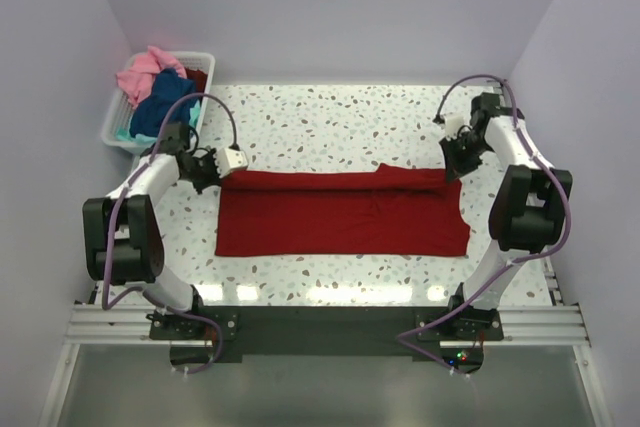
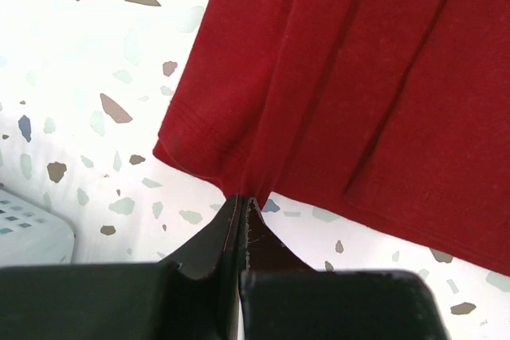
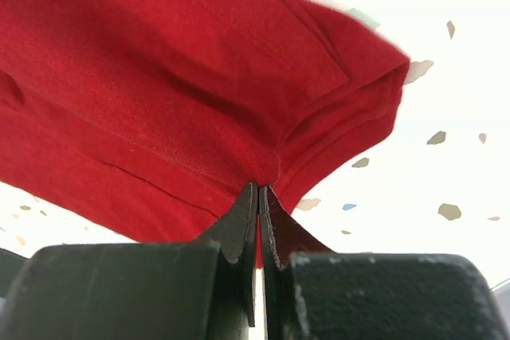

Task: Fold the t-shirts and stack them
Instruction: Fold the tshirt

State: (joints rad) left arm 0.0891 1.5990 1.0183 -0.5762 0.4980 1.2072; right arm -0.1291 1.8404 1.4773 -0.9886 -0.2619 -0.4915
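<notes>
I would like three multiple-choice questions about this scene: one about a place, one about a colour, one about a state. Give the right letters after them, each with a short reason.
1. Where does the white basket stand?
A. at the far left of the table
B. at the near right corner
C. in the centre

2. What colour is the t-shirt that is spread out?
A. teal
B. deep red
C. yellow

3. How are the left gripper and the right gripper?
A. both open
B. both shut on the t-shirt
C. one open, one shut

Answers:
1 A: the top view shows it at the far left edge.
2 B: all views show red cloth.
3 B: each wrist view shows closed fingers pinching a red edge.
</notes>
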